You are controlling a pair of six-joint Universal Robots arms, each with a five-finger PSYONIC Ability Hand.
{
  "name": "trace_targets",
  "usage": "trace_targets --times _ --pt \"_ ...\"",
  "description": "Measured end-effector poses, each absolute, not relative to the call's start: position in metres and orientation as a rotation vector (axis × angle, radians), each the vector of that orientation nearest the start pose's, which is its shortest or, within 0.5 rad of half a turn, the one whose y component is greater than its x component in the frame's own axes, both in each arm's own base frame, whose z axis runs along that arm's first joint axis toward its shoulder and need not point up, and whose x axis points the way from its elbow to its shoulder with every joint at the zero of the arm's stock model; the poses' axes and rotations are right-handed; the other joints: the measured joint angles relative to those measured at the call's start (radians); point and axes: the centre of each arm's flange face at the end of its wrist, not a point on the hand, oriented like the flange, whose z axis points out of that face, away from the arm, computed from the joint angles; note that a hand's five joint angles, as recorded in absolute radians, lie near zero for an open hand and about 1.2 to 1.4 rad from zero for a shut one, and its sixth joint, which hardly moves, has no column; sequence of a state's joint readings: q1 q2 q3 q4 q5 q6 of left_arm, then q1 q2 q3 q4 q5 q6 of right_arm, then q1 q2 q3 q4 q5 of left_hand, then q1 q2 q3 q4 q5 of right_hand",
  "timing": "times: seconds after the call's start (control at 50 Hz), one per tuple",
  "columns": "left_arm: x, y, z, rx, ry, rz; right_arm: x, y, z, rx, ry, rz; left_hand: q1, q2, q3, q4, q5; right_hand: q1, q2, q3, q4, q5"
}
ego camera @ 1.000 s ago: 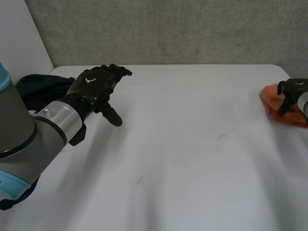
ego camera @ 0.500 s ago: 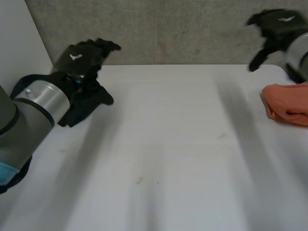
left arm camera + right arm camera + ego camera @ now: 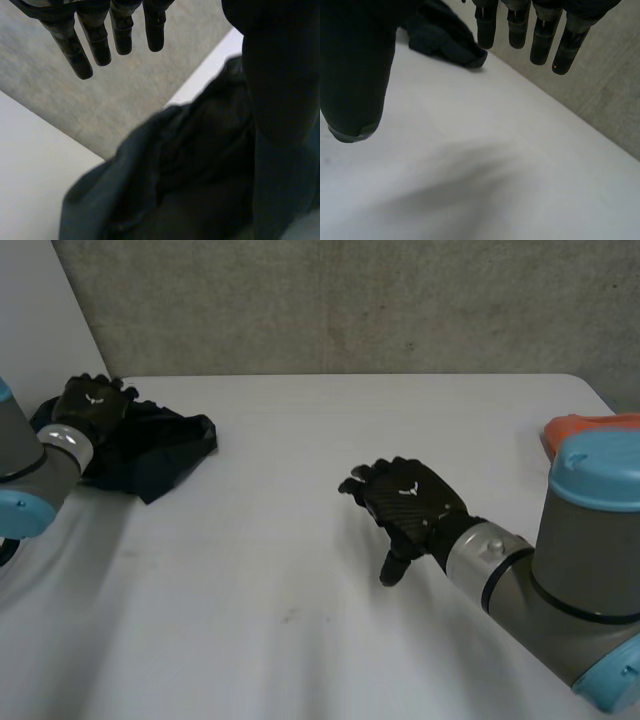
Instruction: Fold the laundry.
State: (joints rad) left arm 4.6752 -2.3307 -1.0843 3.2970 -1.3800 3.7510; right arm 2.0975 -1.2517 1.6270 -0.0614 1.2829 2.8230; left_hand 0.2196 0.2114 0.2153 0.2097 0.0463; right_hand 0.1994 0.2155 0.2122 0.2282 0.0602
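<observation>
Showing one dark cloth [image 3: 160, 445], one orange cloth [image 3: 580, 426]

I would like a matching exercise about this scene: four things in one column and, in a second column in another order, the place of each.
Things
1. dark cloth
2. orange cloth
3. left hand
4. right hand

Places
a. over the bare middle of the table, fingers straight
b. at the right edge of the table
c. crumpled at the far left corner of the table
d. over the dark cloth, fingers straight

Pairs: 1-c, 2-b, 3-d, 4-a.
</observation>
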Motion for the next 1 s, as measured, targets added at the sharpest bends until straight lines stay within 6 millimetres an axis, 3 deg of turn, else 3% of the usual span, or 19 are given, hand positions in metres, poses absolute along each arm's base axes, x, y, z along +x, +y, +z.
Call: trace_targets --times 0.2,0.34,0.36,0.5,0.54,0.56,0.58,0.62,0.76,0.88,0.96,1.0 --pt "-0.169 -0.448 0.149 0.959 2.108 -1.880 0.295 -0.207 0.184 -1.143 2.004 -1.598 0.063 0.064 0.058 0.069 0.060 0.000 0.000 0.000 0.000 0.000" --pt "-0.177 -0.439 0.137 1.002 2.218 -1.801 0.287 -0.218 0.184 -1.110 2.035 -1.621 0.270 0.264 0.253 0.260 0.250 0.000 0.000 0.000 0.000 0.000" --pt "-0.178 -0.438 0.136 1.007 2.232 -1.789 0.285 -0.219 0.184 -1.104 2.039 -1.626 0.376 0.370 0.363 0.371 0.356 0.000 0.000 0.000 0.000 0.000" --pt "-0.182 -0.438 0.133 0.994 2.243 -1.755 0.281 -0.225 0.186 -1.087 2.050 -1.642 0.386 0.398 0.394 0.401 0.383 0.000 0.000 0.000 0.000 0.000" --pt "-0.182 -0.441 0.133 0.968 2.229 -1.743 0.279 -0.226 0.188 -1.081 2.052 -1.651 0.460 0.475 0.465 0.471 0.452 0.000 0.000 0.000 0.000 0.000" --pt "-0.181 -0.442 0.133 0.957 2.223 -1.740 0.279 -0.226 0.189 -1.079 2.052 -1.653 0.642 0.651 0.645 0.653 0.631 0.000 0.000 0.000 0.000 0.000" --pt "-0.181 -0.443 0.133 0.953 2.220 -1.739 0.279 -0.227 0.189 -1.078 2.052 -1.654 0.642 0.651 0.645 0.653 0.631 0.000 0.000 0.000 0.000 0.000" --pt "-0.181 -0.446 0.135 0.927 2.203 -1.736 0.277 -0.227 0.190 -1.075 2.052 -1.660 0.909 0.906 0.899 0.910 0.882 0.000 0.000 0.000 0.000 0.000" --pt "-0.188 -0.446 0.140 0.874 2.166 -1.730 0.271 -0.232 0.198 -1.049 2.057 -1.700 0.914 0.977 0.970 0.984 0.919 0.000 0.000 0.000 0.000 0.000" --pt "-0.223 -0.422 0.156 0.925 2.161 -1.780 0.259 -0.247 0.215 -0.991 2.062 -1.791 0.914 0.977 0.970 0.984 0.919 0.000 0.000 0.000 0.000 0.000" --pt "-0.255 -0.386 0.187 0.972 2.171 -1.887 0.245 -0.262 0.231 -0.928 2.068 -1.879 0.914 0.978 0.971 0.985 0.919 0.000 0.000 0.000 0.000 0.000" --pt "-0.274 -0.357 0.207 1.006 2.182 -1.965 0.237 -0.271 0.240 -0.893 2.071 -1.928 0.914 0.978 0.971 0.985 0.919 0.000 0.000 0.000 0.000 0.000"
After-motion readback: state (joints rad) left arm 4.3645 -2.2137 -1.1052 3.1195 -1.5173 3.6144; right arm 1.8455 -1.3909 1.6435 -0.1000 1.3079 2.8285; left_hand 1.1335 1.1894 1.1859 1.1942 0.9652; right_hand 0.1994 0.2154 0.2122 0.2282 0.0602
